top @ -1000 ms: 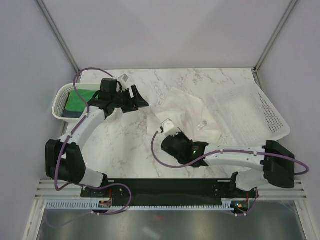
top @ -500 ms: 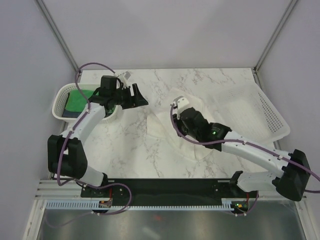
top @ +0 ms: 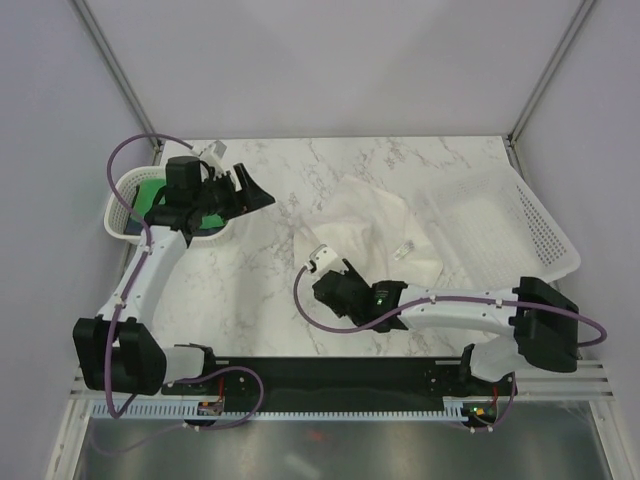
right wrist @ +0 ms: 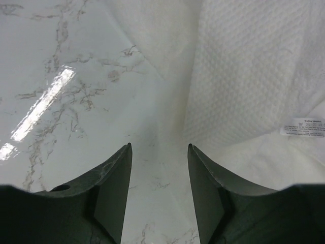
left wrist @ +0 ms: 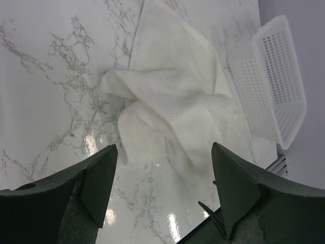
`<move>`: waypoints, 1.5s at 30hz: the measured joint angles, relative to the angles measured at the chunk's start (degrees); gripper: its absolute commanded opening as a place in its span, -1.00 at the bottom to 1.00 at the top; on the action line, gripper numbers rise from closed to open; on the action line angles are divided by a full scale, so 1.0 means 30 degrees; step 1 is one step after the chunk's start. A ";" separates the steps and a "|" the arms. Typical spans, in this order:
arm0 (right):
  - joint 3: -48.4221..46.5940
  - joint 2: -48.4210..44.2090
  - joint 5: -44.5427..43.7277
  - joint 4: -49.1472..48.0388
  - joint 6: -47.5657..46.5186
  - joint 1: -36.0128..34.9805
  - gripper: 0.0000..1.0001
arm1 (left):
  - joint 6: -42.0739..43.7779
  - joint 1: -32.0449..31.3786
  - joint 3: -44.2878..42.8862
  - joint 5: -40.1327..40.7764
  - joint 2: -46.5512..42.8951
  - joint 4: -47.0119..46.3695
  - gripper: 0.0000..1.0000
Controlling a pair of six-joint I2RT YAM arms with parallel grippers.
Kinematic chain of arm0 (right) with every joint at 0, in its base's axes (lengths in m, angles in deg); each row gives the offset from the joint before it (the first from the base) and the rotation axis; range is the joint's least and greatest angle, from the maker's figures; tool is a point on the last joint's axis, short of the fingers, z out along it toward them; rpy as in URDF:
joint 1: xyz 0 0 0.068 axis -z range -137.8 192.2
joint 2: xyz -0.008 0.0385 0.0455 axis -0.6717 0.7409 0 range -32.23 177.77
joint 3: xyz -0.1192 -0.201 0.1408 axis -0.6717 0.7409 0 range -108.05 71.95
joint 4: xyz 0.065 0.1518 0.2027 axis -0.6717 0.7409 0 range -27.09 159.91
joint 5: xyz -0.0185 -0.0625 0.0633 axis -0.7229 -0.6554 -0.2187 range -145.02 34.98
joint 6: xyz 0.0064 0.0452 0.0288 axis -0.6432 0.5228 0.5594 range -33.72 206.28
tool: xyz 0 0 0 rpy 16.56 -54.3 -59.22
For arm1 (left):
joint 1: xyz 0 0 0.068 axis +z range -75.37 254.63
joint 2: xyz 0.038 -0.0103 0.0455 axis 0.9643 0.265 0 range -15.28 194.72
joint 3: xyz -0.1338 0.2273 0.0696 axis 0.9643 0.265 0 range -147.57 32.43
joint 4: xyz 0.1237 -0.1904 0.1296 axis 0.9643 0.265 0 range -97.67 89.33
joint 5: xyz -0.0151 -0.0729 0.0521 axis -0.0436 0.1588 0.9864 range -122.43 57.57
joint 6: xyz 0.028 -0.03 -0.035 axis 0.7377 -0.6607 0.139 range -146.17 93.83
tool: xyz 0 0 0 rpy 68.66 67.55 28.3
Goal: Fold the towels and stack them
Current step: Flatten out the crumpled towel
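Note:
A large white towel (top: 372,232) lies crumpled on the marble table (top: 250,290), right of centre, with a small label (top: 407,248) on it. My right gripper (top: 330,285) hovers low at the towel's near left edge. Its jaws are open over bare marble with nothing between them, as the right wrist view shows (right wrist: 159,147), and the white towel (right wrist: 244,76) lies just ahead to the right. My left gripper (top: 255,190) is open and empty, raised beside the small basket. In its wrist view (left wrist: 163,152) it looks down at the white towel (left wrist: 172,101). A green towel (top: 150,196) lies in that basket.
The small white perforated basket (top: 120,208) stands at the far left edge. A larger white perforated basket (top: 515,225) sits tilted at the right, touching the white towel, and shows in the left wrist view too (left wrist: 274,86). Grey walls close in the table's sides.
My right gripper swung out over the white towel and came back to its near left edge, and its jaws went from shut to open. My left arm shifted left toward the small basket.

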 measured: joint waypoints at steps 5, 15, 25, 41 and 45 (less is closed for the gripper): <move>-0.0015 0.2251 -0.2863 -0.0153 -0.0233 -0.0408 0.05 | -0.0015 0.0000 0.0656 0.0000 0.0015 0.0423 0.64; -0.0058 0.4991 -0.7548 0.0029 -0.0452 -0.0940 -0.16 | -0.0022 0.0000 0.0692 0.0073 -0.0189 0.0554 0.64; -0.0095 0.4124 -0.9610 0.0146 -0.0918 -0.0823 -1.00 | -0.0015 0.0000 0.0641 0.0073 0.0029 0.0561 0.65; -0.2135 -0.4779 0.1559 0.0146 -0.1770 0.8794 -1.00 | 0.2069 -0.0670 0.0284 -0.2892 0.2543 -0.1814 0.56; -0.2484 -0.4772 0.4874 0.0408 -0.1639 1.0695 -1.00 | 0.3016 -0.1523 -0.0240 -0.3089 0.4466 -0.2441 0.51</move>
